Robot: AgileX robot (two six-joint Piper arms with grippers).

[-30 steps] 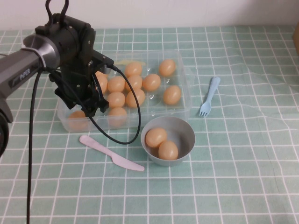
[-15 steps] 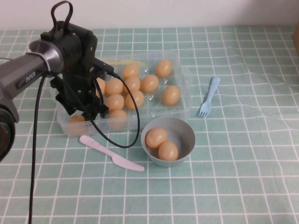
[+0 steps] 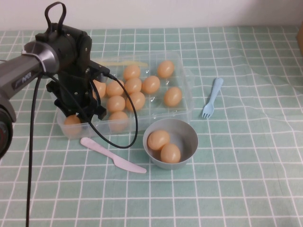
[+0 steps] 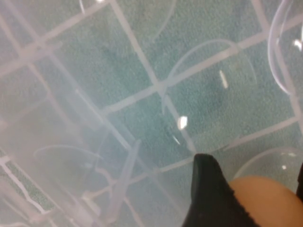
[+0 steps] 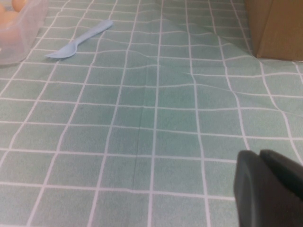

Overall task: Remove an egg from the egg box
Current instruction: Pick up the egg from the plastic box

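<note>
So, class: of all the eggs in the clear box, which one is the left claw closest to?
The egg between the left claw's fingers, at the egg box's near-left end; the others sit farther right. The right claw is parked away.

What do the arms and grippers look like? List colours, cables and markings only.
The left arm is black with a silver-grey forearm bearing faint white lettering; a black cable loops from it. The left gripper, over the egg box, has matte black fingers. The right gripper shows matte black fingers.
</note>
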